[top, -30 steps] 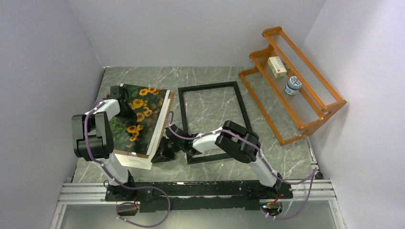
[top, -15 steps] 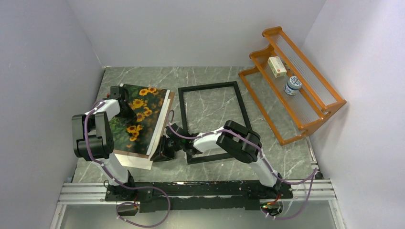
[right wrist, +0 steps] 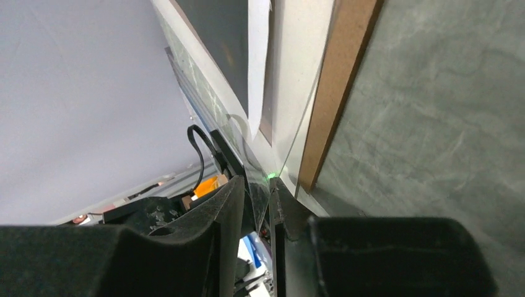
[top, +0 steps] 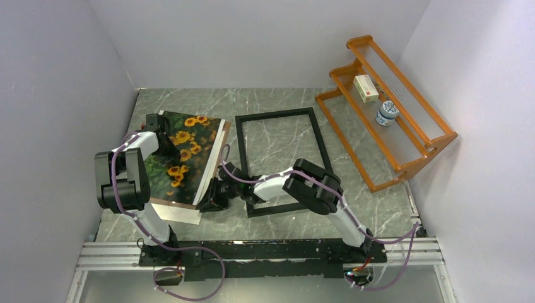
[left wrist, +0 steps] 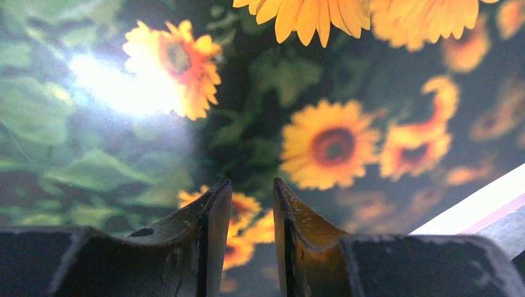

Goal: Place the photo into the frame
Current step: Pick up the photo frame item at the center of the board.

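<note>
**Overhead view**
- Photo (top: 183, 158): on the left part of the table (top: 189, 101), apparently tilted, with a white sheet (top: 213, 159) showing along its right side.
- Frame (top: 274, 113): lies flat at the table's centre, just right of the photo, and is not yet filled.
- Left gripper (top: 158, 123): over the left-middle part of the photo.
- Right gripper (top: 211, 201): at the near right edge of the stack, between the stack and the frame.

**Left wrist view**
- Left gripper (left wrist: 251, 210): jaws a narrow slot apart, with nothing between them.
- Photo (left wrist: 334, 142): its glossy face fills the view just beyond the tips. Whether they touch it cannot be told.

**Right wrist view**
- Right gripper (right wrist: 257, 210): jaws nearly together. A thin clear edge (right wrist: 277, 173) runs into the slot, but whether it is pinched or loose cannot be told.
- Brown board (right wrist: 340, 93): just right of the tips.

**Likely risks**
- A loose hold on the right could let the layers slide apart or drop.
- The left tips could scuff or crease the print.
</note>
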